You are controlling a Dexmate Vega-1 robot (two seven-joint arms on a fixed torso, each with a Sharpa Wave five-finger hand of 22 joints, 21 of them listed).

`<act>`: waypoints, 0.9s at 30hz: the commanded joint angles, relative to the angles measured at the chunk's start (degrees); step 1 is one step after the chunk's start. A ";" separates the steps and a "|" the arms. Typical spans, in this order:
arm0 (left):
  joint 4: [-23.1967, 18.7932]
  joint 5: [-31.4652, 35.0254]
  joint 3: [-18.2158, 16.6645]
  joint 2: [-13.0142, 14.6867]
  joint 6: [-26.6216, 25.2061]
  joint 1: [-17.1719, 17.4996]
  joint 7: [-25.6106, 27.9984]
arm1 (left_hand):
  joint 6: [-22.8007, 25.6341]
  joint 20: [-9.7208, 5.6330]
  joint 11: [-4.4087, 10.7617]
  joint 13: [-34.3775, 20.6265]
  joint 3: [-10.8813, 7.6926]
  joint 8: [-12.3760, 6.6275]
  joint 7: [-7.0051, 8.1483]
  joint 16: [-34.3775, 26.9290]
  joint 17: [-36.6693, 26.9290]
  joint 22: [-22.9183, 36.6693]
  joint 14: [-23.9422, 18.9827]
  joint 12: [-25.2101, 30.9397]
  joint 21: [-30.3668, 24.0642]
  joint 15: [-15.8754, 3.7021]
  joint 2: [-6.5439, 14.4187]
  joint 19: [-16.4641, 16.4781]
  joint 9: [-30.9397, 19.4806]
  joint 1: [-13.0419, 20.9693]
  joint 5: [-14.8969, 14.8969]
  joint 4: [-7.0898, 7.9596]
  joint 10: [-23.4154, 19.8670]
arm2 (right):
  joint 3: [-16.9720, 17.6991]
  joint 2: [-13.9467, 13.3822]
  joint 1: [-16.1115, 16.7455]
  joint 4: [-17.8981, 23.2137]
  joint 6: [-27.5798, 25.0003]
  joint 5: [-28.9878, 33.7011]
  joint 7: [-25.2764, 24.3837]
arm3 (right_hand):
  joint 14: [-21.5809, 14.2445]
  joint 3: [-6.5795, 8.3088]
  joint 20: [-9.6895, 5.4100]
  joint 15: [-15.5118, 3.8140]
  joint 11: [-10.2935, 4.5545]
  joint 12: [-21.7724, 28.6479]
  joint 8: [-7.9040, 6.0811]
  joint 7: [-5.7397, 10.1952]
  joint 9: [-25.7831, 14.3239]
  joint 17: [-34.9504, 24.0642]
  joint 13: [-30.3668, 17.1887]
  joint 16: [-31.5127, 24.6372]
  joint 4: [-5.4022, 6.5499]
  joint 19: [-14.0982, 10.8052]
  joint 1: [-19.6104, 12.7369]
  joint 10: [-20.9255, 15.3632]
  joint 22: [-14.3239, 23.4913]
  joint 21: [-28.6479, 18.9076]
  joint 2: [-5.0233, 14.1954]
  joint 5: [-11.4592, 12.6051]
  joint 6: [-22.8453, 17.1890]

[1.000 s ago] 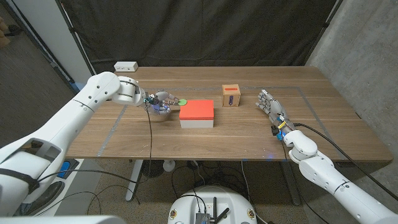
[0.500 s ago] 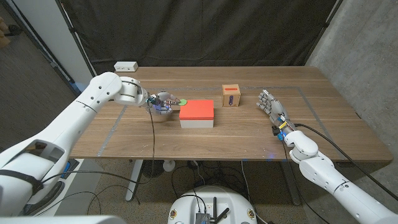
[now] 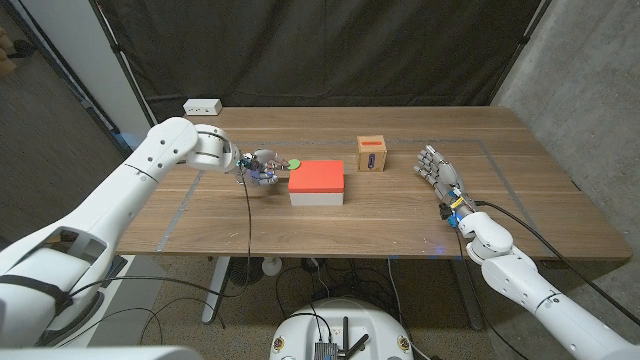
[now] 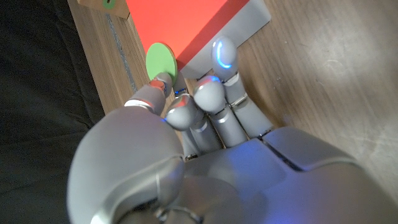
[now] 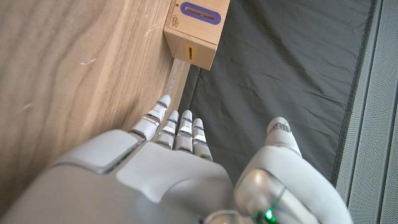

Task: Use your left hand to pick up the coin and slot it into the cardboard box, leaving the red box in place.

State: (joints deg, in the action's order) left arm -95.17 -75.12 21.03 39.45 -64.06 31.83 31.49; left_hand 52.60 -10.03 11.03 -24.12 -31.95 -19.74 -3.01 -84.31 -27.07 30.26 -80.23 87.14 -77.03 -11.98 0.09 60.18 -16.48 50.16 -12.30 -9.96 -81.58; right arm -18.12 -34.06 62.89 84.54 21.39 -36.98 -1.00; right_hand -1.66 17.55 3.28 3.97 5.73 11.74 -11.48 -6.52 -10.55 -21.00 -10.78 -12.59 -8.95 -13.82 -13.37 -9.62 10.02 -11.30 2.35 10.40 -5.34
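My left hand (image 3: 260,166) pinches a small green coin (image 3: 293,162) at its fingertips, just left of the red box (image 3: 317,177). In the left wrist view the green coin (image 4: 160,60) sits against the thumb tip (image 4: 157,86), beside the red box (image 4: 186,25) and its grey base. The cardboard box (image 3: 372,154), with a purple slot on its front, stands behind and to the right of the red box. In the right wrist view the cardboard box (image 5: 196,28) lies beyond my right hand (image 5: 186,168). My right hand (image 3: 438,169) waits open, fingers apart, to the right of the cardboard box.
A white power strip (image 3: 202,105) lies at the table's back left. The wooden table (image 3: 400,220) has bare surface in front of the boxes. A dark curtain hangs behind the table.
My left arm has edged slightly right and forward; the coin stays at the fingertips beside the red box. The right hand has edged slightly right.
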 commanded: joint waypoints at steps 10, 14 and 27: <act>-1.12 -0.31 -0.09 -1.65 0.73 0.17 3.85 | 3.00 -2.18 -0.71 0.21 -1.70 -1.53 0.48 -0.18 0.54 -0.73 0.08 0.61 -1.88 -0.01 1.29 -1.16 -1.12 1.25 0.01 -0.03 0.75 | 0.34 0.70 0.12 -1.25 1.35 -0.86 0.72 | -0.36 0.19 0.19 -0.05 -0.05 0.11 0.03 -0.17 -0.06 0.08 -0.31 -0.31 0.32 -0.41 -0.17 -0.46 0.06 -0.21 -0.17 0.05 -0.59; -1.64 -0.77 -0.45 -1.24 1.23 0.74 3.49 | 3.50 -2.17 -0.76 0.52 -2.00 -1.99 0.60 -0.56 0.37 -1.07 -0.26 0.63 -2.29 -0.01 1.41 -1.23 -1.73 1.49 -0.05 -0.09 0.48 | 0.32 0.71 0.23 -1.16 1.39 -0.80 0.65 | -0.42 0.18 0.22 -0.03 -0.14 0.11 0.03 -0.16 -0.06 0.09 -0.32 -0.33 0.33 -0.46 -0.16 -0.51 0.06 -0.22 -0.18 0.05 -0.63; -4.38 -1.93 -2.78 1.02 6.24 4.91 2.38 | 3.39 -2.15 -0.88 -0.08 -2.44 -1.73 0.37 -0.86 0.66 -2.01 -0.34 0.91 -3.47 0.00 1.26 -1.82 -1.95 1.59 -0.04 0.04 0.75 | 0.43 -0.15 0.53 1.07 0.45 0.48 -1.00 | -0.43 0.17 0.27 -0.04 -0.05 0.09 0.05 -0.10 -0.06 0.12 -0.34 -0.33 0.36 -0.43 -0.15 -0.61 0.06 -0.18 -0.17 0.04 -0.69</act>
State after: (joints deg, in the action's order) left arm -97.47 -76.23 19.96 38.98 -61.51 33.70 34.45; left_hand 55.29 -9.54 10.21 -23.82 -34.08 -21.28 -2.16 -84.64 -26.04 28.40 -80.23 87.80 -80.12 -11.97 1.22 58.63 -18.25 51.29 -12.30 -10.04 -81.17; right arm -17.86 -33.55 63.00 83.85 22.63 -37.44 -0.68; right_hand -1.66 17.55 3.27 3.97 5.73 11.74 -11.49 -6.57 -10.54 -20.72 -10.78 -12.59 -8.95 -13.81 -13.37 -9.61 10.01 -11.30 2.35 10.40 -5.72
